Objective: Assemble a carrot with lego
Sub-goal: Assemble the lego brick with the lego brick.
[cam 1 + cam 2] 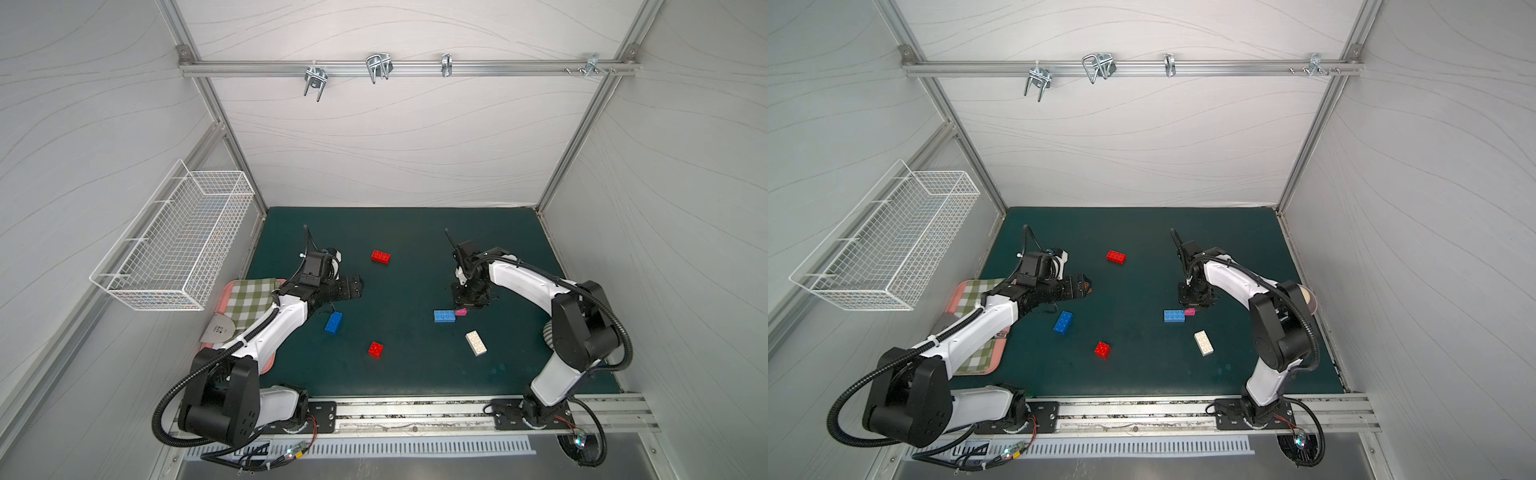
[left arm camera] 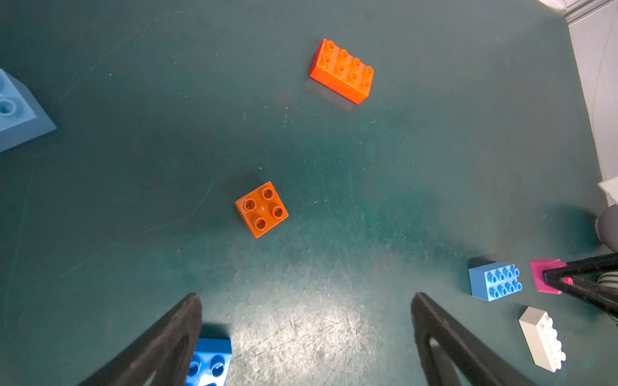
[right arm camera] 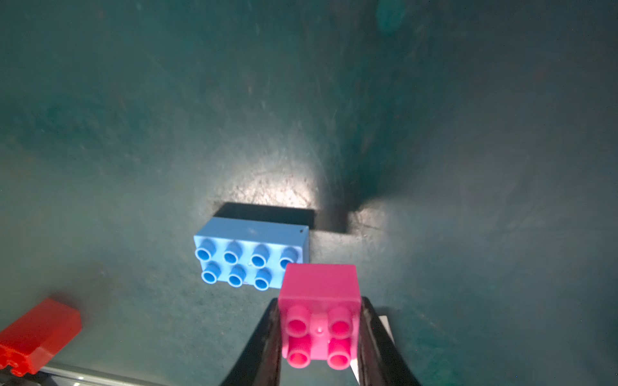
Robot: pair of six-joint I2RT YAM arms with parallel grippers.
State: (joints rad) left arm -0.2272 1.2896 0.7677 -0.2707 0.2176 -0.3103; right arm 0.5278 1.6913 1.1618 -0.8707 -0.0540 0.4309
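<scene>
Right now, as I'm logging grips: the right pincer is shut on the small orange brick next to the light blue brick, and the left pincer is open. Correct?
Wrong colour: the right pincer is shut on the small pink brick, not an orange one; the right wrist view shows it. It is next to the light blue brick, and the left pincer is open.

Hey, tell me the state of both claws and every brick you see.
left claw: open, empty
right claw: shut on pink brick
pink brick: gripped, studs up
light blue brick: loose, studs up
white brick: loose, studs up
dark blue brick: loose, studs up
orange brick: loose, studs up
long red brick: loose, studs up
small red brick: loose, studs up
</scene>
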